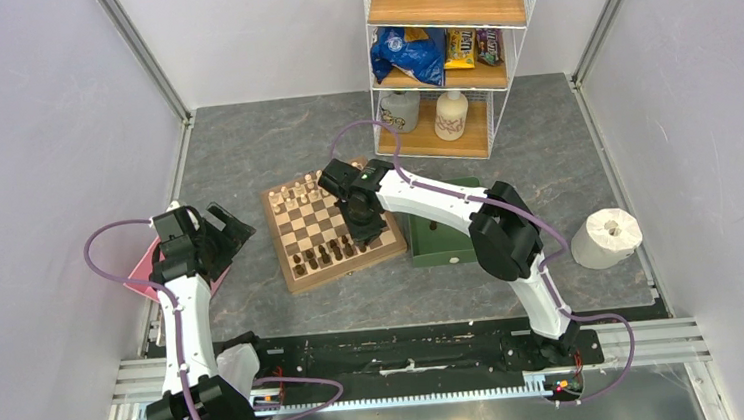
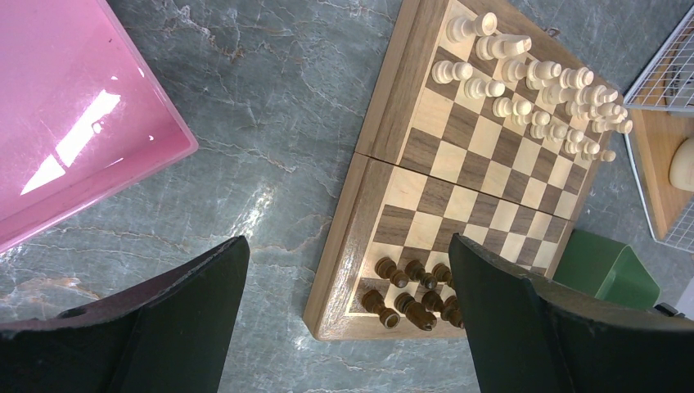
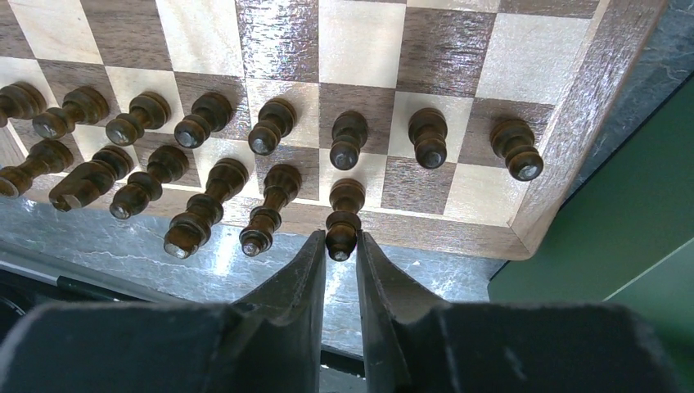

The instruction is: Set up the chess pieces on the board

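At my far left lies the shallow pink plastic tray [image 1: 142,273], and no chessman shows in the part of it I can see. My left pincer [image 1: 219,227] hangs above the grey tabletop [image 1: 243,150] just beside it, spread as wide as it goes and holding nothing; I judge it is parked there to stay out of the way.

Next comes the square wooden chessboard with dark and tan squares [image 1: 293,271]. The pale cream wooden chessmen [image 1: 297,194] fill its far two rows, and the small dark-brown wooden chessmen [image 3: 270,131] stand along its near side, eight in the forward row and six behind.

My right pincer [image 3: 337,246] reaches down over that near edge, its tips straddling the head of the sixth back-row dark piece [image 3: 344,217], which stands upright on its square. The gap is only a sliver wider than the piece, and I cannot tell whether the pads are pressing on it. Two back-row squares to its right are bare, so I reckon two pieces are off the board.

Just right of the board sits the dark-green rectangular tray [image 1: 445,234], mostly hidden under my arm, but I can make out a dark-brown chessman in it.
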`<action>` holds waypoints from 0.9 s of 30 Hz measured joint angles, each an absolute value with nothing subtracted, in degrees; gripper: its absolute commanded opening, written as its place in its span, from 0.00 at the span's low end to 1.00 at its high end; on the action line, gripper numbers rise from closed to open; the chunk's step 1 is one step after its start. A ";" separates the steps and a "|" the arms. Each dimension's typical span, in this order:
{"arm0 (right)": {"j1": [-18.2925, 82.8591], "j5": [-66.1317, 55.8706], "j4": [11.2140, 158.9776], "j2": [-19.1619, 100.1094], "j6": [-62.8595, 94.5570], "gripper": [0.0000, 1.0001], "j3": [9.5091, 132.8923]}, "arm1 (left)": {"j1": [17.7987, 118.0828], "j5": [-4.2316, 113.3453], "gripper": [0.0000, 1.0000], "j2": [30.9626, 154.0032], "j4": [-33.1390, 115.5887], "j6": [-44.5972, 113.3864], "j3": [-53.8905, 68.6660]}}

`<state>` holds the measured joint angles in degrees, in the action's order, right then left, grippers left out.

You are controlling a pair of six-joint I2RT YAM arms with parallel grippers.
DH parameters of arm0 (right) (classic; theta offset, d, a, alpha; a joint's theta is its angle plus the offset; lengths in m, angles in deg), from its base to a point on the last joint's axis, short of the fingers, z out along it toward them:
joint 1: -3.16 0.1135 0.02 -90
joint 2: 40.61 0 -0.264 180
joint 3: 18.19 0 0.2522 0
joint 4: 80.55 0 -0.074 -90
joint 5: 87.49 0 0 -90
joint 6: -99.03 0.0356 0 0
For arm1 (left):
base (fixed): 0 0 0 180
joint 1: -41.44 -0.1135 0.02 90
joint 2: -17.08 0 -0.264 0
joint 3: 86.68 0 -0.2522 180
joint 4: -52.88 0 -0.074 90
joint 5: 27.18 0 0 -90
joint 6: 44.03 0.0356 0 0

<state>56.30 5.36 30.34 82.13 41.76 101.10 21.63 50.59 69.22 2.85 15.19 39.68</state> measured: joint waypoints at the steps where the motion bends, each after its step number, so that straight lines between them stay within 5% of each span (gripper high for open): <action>1: 56.30 5.34 30.36 82.13 41.76 0.25 101.15 | 21.63 50.57 0.99 69.22 2.85 15.19 39.68; 27: 56.30 5.60 30.45 82.59 41.74 0.31 102.24 | 21.63 50.57 0.99 69.22 2.85 15.19 39.68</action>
<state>56.30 5.60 30.45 82.59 41.74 102.24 21.63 50.57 69.22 2.85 15.19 39.68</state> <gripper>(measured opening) 0.296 0.990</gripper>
